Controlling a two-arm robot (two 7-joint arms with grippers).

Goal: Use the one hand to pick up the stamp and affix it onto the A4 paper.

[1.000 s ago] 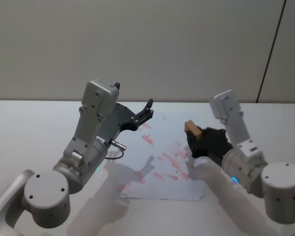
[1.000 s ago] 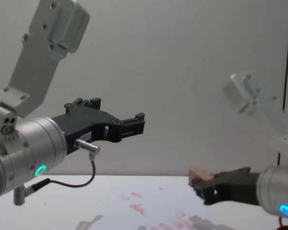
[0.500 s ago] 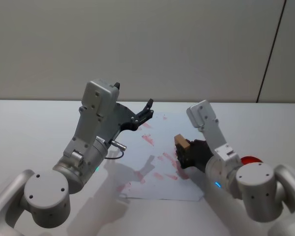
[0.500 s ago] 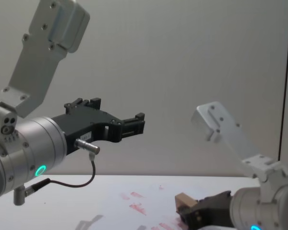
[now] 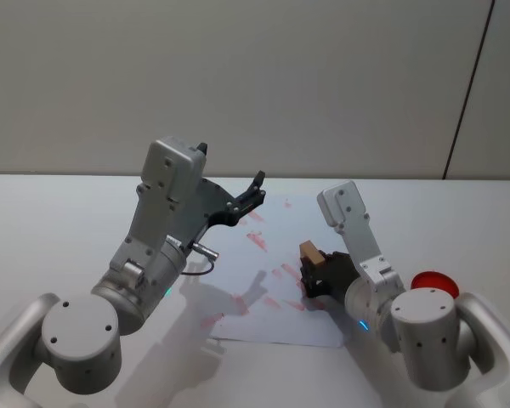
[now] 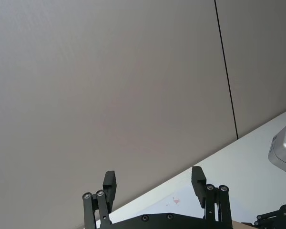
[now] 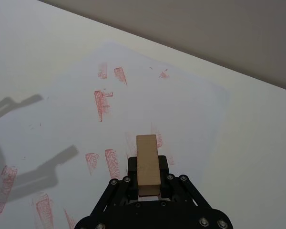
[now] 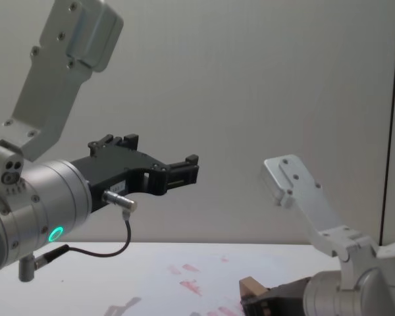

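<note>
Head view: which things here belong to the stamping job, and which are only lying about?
Job: right gripper, jaws shut on the stamp; A4 paper with red marks; flat red thing on the table, the ink pad.
Lying about: left gripper, idle, raised, jaws open.
</note>
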